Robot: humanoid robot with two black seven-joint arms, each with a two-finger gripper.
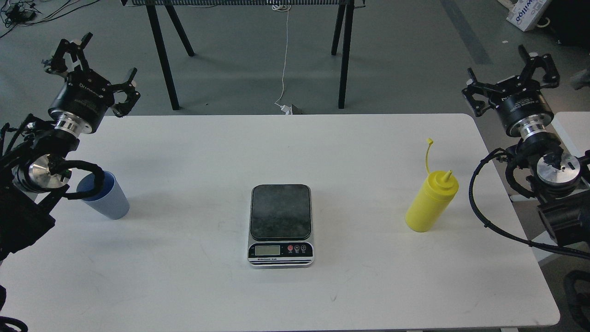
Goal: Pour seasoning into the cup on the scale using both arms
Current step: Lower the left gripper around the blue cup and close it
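The scale [281, 224] lies in the middle of the white table, its dark platform bare. A light blue cup [105, 200] stands upright at the table's left side, partly behind my left arm's cable. The yellow seasoning bottle [431, 201] stands upright at the right side, its cap strap sticking up. My left gripper [94, 64] is raised over the far left corner, open and empty, well above and behind the cup. My right gripper [509, 78] hangs open and empty past the table's right edge, behind and to the right of the bottle.
The white table [193, 286] ends near the far edge at the legs of a black stand [168, 69]. A white cable [286, 60] runs down the floor behind it. A second white surface [571, 124] sits at the right.
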